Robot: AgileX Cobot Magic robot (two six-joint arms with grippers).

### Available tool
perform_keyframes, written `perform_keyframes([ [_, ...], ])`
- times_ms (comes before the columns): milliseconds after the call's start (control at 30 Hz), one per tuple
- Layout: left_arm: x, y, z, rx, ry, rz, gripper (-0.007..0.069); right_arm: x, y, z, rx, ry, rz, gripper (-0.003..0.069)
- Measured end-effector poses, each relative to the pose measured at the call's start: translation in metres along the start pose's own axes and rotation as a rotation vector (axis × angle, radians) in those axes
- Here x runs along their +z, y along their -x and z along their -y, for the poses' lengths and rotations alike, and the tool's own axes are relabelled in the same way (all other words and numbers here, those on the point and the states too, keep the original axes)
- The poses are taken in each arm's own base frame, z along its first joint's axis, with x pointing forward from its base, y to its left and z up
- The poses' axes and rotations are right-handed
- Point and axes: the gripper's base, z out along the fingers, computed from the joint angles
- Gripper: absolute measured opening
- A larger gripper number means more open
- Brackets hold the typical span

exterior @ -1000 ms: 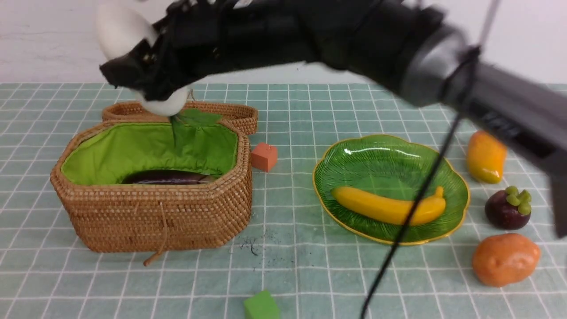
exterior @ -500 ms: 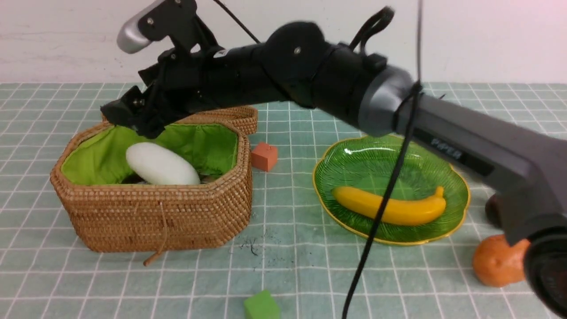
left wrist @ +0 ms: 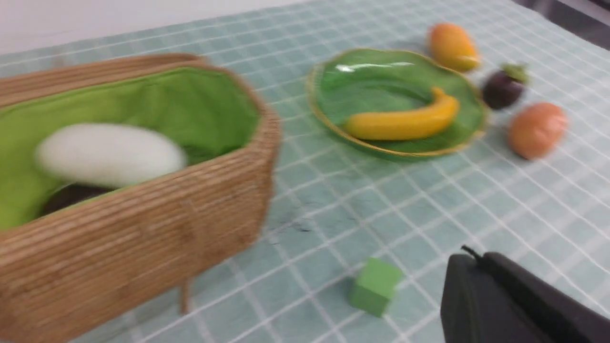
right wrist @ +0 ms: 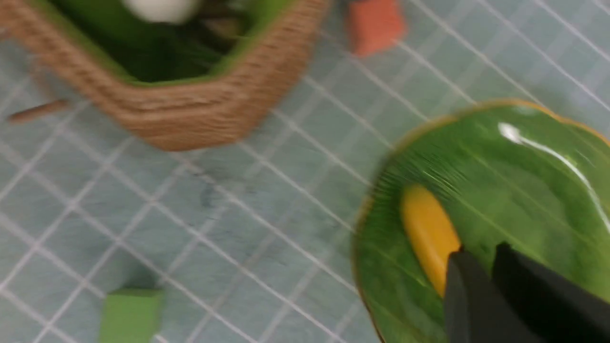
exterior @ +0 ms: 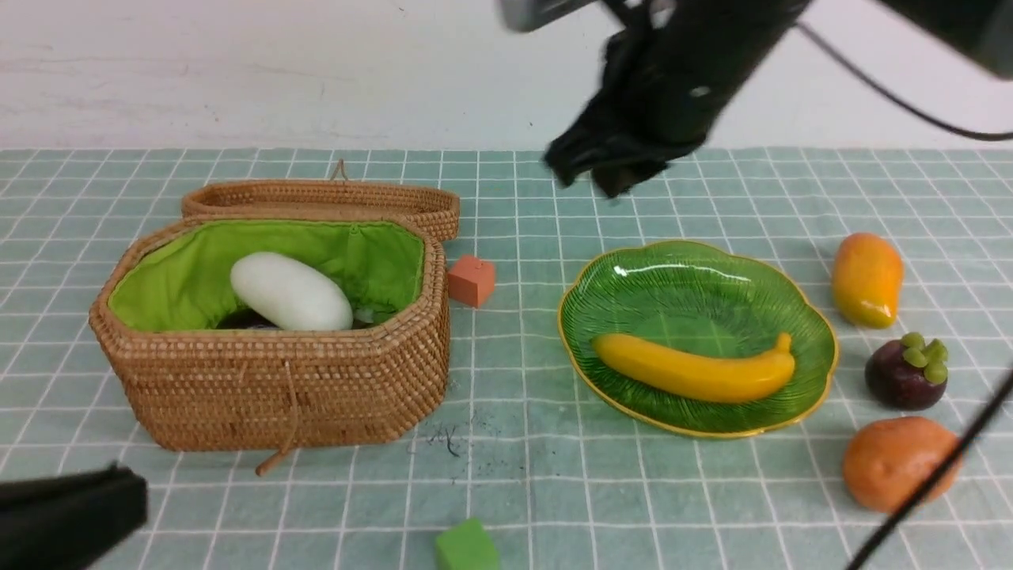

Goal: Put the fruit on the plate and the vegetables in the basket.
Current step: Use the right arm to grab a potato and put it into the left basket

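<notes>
The wicker basket with green lining holds the white radish on top of the dark eggplant. The green plate holds the banana. The mango, mangosteen and potato lie on the cloth right of the plate. My right gripper is blurred, high above the plate's far left edge; in its wrist view the fingers are almost together and empty over the banana. My left gripper is shut and empty, high in front of the basket. No gourd is in view.
An orange cube sits between basket and plate. A green cube lies near the front edge, close to my left gripper. The basket's lid lies open behind it. A black cable crosses in front of the potato.
My right gripper let the radish go into the basket, then swung right and slightly down to above the plate. My left gripper has come into view at the lower left.
</notes>
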Motion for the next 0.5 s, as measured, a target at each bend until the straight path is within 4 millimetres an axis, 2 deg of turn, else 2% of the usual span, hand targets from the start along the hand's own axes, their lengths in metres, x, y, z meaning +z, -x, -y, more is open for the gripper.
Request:
perform_keyframes([
  [33,0.000,0.000,0.002,0.013,-0.027,0.002,-0.0013,-0.006,-0.008,0.009,0.054,-0.028,-0.010,0.0035],
  [100,0.000,0.001,0.007,0.037,-0.082,0.013,-0.0013,-0.016,-0.038,0.036,0.221,-0.088,-0.063,0.0012],
  [133,0.000,0.001,0.009,0.047,-0.100,0.019,-0.0013,-0.015,-0.055,0.050,0.303,-0.117,-0.103,0.0016],
  [167,0.000,0.002,0.009,0.048,-0.103,0.019,-0.0013,-0.015,-0.059,0.053,0.317,-0.121,-0.111,0.0017],
  [233,-0.001,0.002,0.011,0.062,-0.123,0.026,-0.0013,0.000,-0.106,0.083,0.507,-0.195,-0.246,0.0062],
  [267,-0.001,0.002,0.011,0.062,-0.124,0.027,-0.0013,-0.002,-0.107,0.085,0.515,-0.199,-0.244,0.0067],
  [300,-0.001,0.002,0.012,0.064,-0.128,0.028,-0.0013,0.005,-0.126,0.096,0.588,-0.223,-0.299,0.0100],
  [333,-0.001,0.002,0.012,0.067,-0.131,0.029,-0.0013,0.018,-0.153,0.108,0.705,-0.246,-0.371,0.0168],
  [367,-0.001,0.002,0.012,0.066,-0.131,0.029,-0.0013,0.022,-0.158,0.109,0.725,-0.248,-0.383,0.0178],
  [400,-0.001,0.002,0.012,0.065,-0.133,0.030,-0.0013,0.033,-0.175,0.117,0.823,-0.246,-0.394,0.0267],
  [467,-0.001,0.002,0.012,0.064,-0.133,0.030,-0.0013,0.048,-0.193,0.127,0.950,-0.225,-0.350,0.0409],
  [500,-0.001,0.002,0.012,0.063,-0.134,0.030,-0.0013,0.050,-0.195,0.128,0.961,-0.223,-0.337,0.0422],
])
